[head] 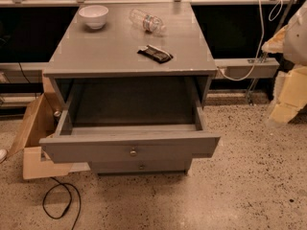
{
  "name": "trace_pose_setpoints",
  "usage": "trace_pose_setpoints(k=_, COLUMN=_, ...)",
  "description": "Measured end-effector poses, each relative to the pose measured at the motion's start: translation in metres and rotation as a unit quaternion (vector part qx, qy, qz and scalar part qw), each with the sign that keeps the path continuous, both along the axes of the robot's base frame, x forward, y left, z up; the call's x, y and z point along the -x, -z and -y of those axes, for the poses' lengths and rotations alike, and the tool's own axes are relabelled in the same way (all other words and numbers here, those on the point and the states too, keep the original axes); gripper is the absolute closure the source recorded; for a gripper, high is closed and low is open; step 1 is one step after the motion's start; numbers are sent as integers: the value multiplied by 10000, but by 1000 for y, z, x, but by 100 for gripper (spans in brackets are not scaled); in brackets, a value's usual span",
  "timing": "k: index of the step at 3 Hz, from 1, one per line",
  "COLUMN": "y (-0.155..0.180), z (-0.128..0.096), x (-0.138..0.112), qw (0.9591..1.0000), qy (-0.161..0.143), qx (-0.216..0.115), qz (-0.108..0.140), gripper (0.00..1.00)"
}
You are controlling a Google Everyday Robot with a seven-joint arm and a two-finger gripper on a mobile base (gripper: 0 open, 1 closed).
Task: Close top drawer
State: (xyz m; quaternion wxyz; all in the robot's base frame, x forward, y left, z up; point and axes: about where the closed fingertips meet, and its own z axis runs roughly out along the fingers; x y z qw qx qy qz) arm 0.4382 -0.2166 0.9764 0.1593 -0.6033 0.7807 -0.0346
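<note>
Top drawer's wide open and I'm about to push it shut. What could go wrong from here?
The gripper is partly in view at the right edge. The top drawer is pulled far out; a push far from its knob might skew and jam it. A hard shove could roll the bottle lying on its side on the cabinet top. The black cable looped on the floor may snag the base.

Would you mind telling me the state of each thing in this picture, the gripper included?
Top drawer: pulled wide open, looks empty inside.
Lower drawer: shut.
Bowl: upright on the cabinet top.
Bottle: lying on its side.
Snack bar: lying flat.
Cardboard box: open, on the floor beside the cabinet.
Gripper: open, partly in view at the right edge.
</note>
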Motion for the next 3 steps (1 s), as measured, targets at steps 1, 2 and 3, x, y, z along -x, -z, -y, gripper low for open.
trace_pose_setpoints(k=1, y=0, z=0, x=0, qw=10000, qy=0, qx=0, qz=0, gripper=0)
trace_pose_setpoints(k=2, y=34, z=-10, x=-2, qw=9993, qy=-270, qx=-142, qz=-194, gripper=0)
trace_pose_setpoints(k=3, y=92, z=-29, x=-1, qw=9964, qy=-657, qx=-240, qz=-480, gripper=0)
